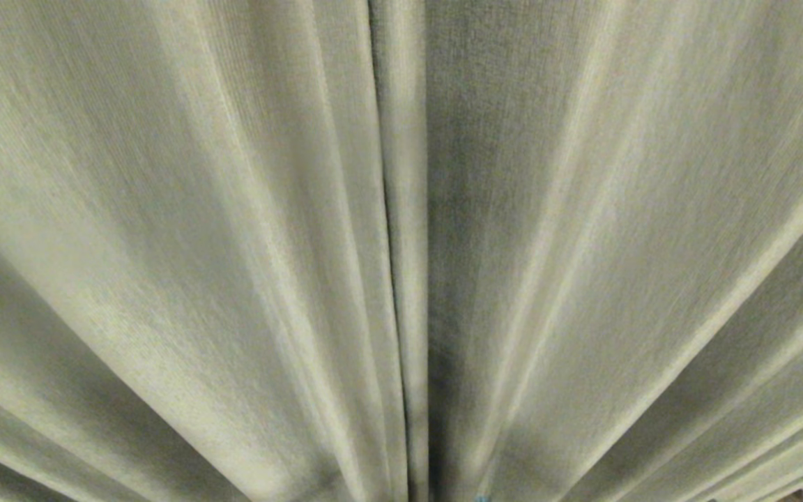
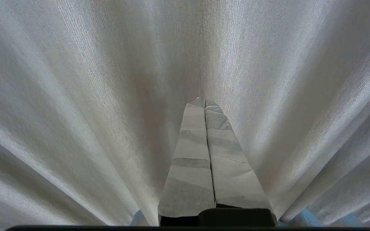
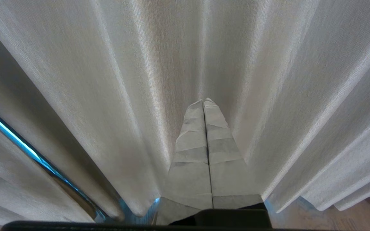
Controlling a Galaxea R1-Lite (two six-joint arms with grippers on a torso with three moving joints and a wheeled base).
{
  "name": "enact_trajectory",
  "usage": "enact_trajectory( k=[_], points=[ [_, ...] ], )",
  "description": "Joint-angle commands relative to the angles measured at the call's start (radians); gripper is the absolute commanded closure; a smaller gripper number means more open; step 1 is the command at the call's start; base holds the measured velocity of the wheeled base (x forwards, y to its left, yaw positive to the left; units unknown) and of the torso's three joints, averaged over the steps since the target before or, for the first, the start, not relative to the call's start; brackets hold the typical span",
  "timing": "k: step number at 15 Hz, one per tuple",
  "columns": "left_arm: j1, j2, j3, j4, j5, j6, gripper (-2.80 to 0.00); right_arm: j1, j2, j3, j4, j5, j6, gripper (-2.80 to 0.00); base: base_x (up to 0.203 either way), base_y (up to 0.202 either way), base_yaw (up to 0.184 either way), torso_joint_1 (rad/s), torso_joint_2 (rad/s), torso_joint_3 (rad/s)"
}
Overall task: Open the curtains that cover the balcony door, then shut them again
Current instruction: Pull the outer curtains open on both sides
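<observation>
The curtains [image 1: 234, 244] fill the head view as heavy beige pleated fabric, hanging drawn together, with the seam between the two panels [image 1: 391, 265] running down the middle. Neither arm shows in the head view. My left gripper [image 2: 203, 103] points at the folds of the curtains [image 2: 92, 96], its tape-wrapped fingers pressed together with nothing between them. My right gripper [image 3: 203, 102] is likewise shut and empty, close before the curtains [image 3: 284, 80]. The balcony door is hidden behind the fabric.
A thin strip of blue light [image 3: 18, 141] shows through a gap between two folds in the right wrist view. A patch of wooden floor [image 3: 339, 215] shows under the curtain hem.
</observation>
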Motion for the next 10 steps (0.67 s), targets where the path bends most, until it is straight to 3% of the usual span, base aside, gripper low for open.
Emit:
enact_trajectory(
  k=[1,6,10],
  points=[
    [0.0,0.0,0.001,0.0,0.0,0.0,0.0,0.0,0.0,0.0,-0.001,0.0,0.0,0.0,0.0,0.0,0.0,0.0,0.0,0.0],
    [0.0,0.0,0.0,0.0,0.0,0.0,0.0,0.0,0.0,0.0,-0.001,0.0,-0.011,0.0,0.0,0.0,0.0,0.0,0.0,0.0],
    [0.0,0.0,0.001,0.0,0.0,0.0,0.0,0.0,0.0,0.0,-0.005,0.005,-0.103,0.0,0.0,0.0,0.0,0.0,0.0,0.0]
  ],
)
